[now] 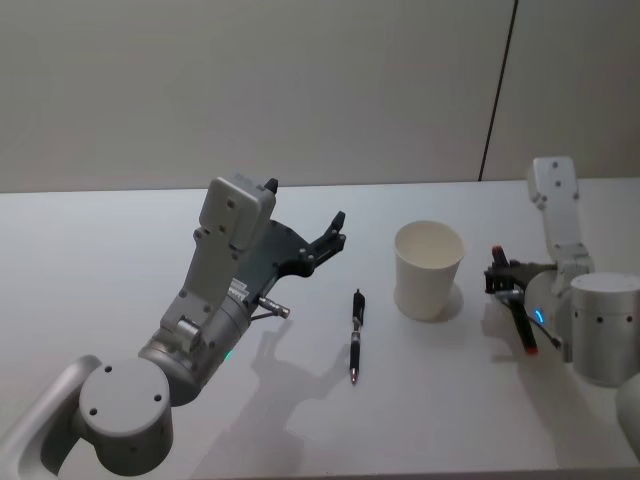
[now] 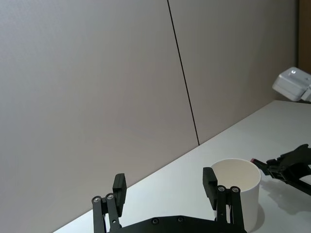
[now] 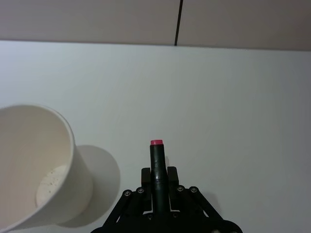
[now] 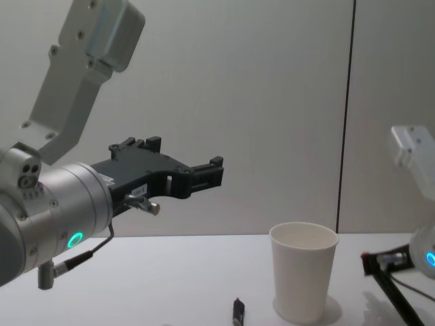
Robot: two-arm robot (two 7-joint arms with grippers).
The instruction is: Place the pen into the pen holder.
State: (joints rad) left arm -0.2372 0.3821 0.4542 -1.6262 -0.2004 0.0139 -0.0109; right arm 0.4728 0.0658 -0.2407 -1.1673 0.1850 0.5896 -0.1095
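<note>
My left jaws are released, fingers [image 2: 118,188] spread wide. They're raised off the tabletop [image 1: 110,250] at centre-left of the head frame and point toward the pen holder [image 1: 428,270]. My right jaws are clenched on a dark stick [image 3: 156,167] with a pink-red tip, low at the right edge, just beside the pen holder. The pen [image 1: 355,335] lies flat on the tabletop at centre frame, left of the pen holder and not touching it. The pen holder stands upright.
</note>
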